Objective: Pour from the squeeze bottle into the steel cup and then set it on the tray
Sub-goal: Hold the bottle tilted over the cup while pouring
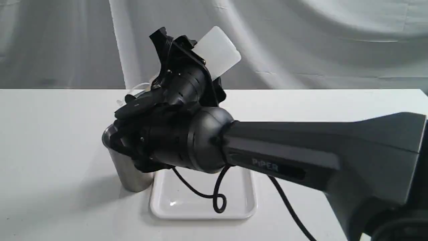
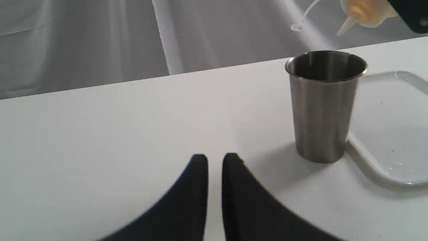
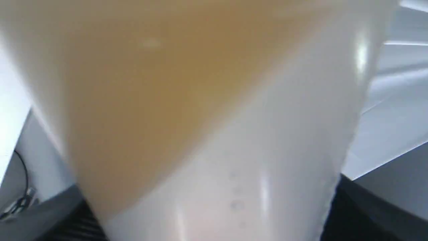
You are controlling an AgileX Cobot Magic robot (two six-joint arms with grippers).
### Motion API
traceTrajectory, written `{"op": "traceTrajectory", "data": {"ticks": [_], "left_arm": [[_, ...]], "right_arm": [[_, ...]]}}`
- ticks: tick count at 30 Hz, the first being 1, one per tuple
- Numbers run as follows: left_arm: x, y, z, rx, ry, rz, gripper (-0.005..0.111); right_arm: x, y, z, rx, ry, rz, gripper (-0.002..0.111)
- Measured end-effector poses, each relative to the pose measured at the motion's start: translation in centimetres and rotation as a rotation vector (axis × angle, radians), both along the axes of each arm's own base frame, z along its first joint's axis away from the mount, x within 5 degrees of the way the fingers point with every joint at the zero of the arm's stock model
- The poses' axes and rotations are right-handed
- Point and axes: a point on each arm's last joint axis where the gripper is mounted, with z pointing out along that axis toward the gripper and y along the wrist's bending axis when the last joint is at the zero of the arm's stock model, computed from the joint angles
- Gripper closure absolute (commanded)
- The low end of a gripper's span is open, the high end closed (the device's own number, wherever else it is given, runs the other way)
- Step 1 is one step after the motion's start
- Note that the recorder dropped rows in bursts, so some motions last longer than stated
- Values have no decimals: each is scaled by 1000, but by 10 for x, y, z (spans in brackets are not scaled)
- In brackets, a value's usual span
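The right end effector (image 1: 192, 63) is clamped round the middle of the squeeze bottle (image 1: 219, 50), one dark finger on each side of the whitish body. The bottle hangs in the air, tipped steeply. Its flat base points up and to the far right, and its cone nozzle (image 2: 346, 25) slants down to the left. The nozzle is above the steel cup (image 2: 322, 107), near its rim, and clear of the metal. The thin cap strap (image 2: 302, 16) dangles loose beside the nozzle. Up close, the amber liquid (image 3: 160, 100) has run toward the nozzle end, with its surface lying slantwise across the bottle.

Behind that end effector the wrist is cocked upward. The bulky joint sits low in front of the cup, hiding part of it. The long grey forearm (image 1: 301, 147) comes in from the near right and reaches well across the middle. A black cable (image 1: 217, 197) loops down from it over the tray (image 1: 160, 207).

The cup stands upright on the white table (image 1: 50, 134), just left of the tray's left rim. Whether they touch I cannot tell.

The left end effector (image 2: 215, 160) is low over the table, left of the cup. Its fingers are drawn almost together, with only a sliver of gap, and nothing is between them.
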Motion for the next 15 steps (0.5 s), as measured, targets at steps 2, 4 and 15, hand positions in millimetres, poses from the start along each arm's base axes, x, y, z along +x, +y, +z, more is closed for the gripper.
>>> {"op": "traceTrajectory", "data": {"ticks": [2, 4, 15], "left_arm": [[0, 0, 0, 0, 0, 0, 98], [0, 0, 0, 0, 0, 0, 98], [0, 0, 0, 0, 0, 0, 98]], "right_arm": [[0, 0, -1, 29, -4, -7, 70], [0, 0, -1, 56, -10, -13, 70], [-2, -2, -8, 255, -19, -76, 70]]}}
